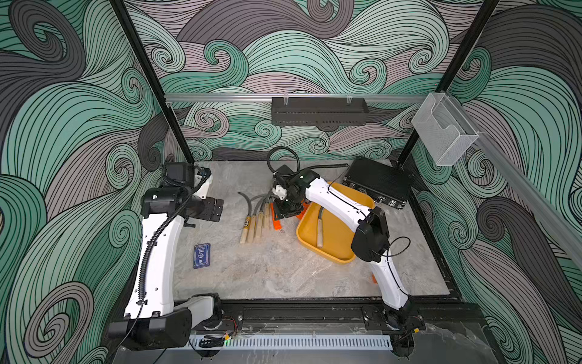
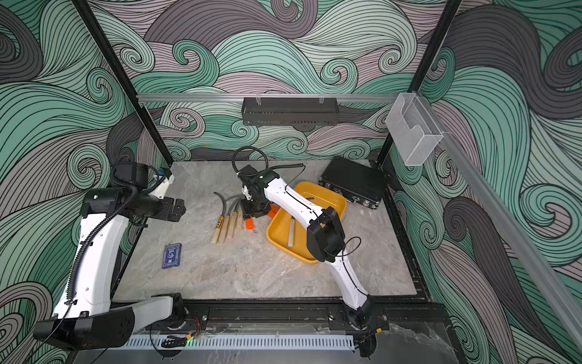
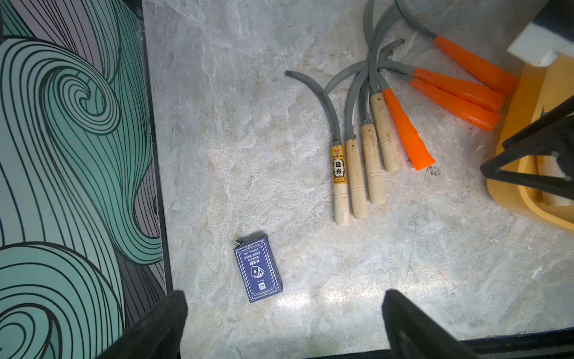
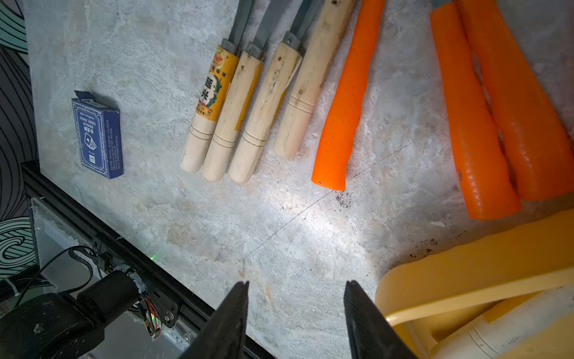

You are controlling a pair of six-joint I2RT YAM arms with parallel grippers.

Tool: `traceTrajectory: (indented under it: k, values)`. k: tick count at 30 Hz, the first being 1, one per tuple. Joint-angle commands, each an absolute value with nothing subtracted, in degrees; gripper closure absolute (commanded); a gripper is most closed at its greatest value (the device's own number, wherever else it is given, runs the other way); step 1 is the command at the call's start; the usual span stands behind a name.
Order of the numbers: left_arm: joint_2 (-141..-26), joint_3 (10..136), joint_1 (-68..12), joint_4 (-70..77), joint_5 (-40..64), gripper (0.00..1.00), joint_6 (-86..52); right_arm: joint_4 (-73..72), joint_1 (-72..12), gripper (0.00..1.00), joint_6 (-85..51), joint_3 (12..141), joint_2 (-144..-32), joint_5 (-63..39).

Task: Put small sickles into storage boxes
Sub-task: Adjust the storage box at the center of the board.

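Note:
Several small sickles lie side by side mid-table: wooden-handled ones (image 1: 255, 225) (image 3: 357, 174) (image 4: 248, 108) and orange-handled ones (image 3: 456, 93) (image 4: 497, 108) just right of them. The yellow storage box (image 1: 337, 239) (image 2: 283, 230) (image 4: 466, 267) holds one wooden-handled sickle (image 1: 320, 230) (image 4: 503, 329). My right gripper (image 1: 283, 214) (image 4: 296, 283) hangs over the orange handles beside the box's left rim, open, with only bare table between its fingers. My left gripper (image 1: 219, 208) (image 3: 285, 293) stands wide open and empty at the table's left, away from the sickles.
A blue card box (image 1: 201, 255) (image 3: 257, 270) lies front left. A black ribbed case (image 1: 378, 182) sits at the back right behind the storage box. A black shelf (image 1: 318, 110) and a clear bin (image 1: 444, 129) hang on the walls.

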State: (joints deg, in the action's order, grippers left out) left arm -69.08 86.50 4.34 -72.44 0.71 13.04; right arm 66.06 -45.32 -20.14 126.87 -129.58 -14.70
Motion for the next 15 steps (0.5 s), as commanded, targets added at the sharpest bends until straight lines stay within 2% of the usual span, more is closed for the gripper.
traceTrajectory:
  k: [1,9,15]
  values:
    - [-68.08,85.94,4.37,-74.09,1.94,0.01,11.47,67.68,-45.43,0.48,-20.32,129.31,-131.14,-12.70]
    - [-67.21,86.38,4.39,-76.33,2.51,0.01,13.10,67.75,-46.71,0.47,-20.48,134.48,-135.42,-12.45]
    - [-67.63,86.44,4.39,-77.39,2.27,0.02,12.57,67.76,-46.76,0.49,-19.99,133.15,-136.56,-9.85]
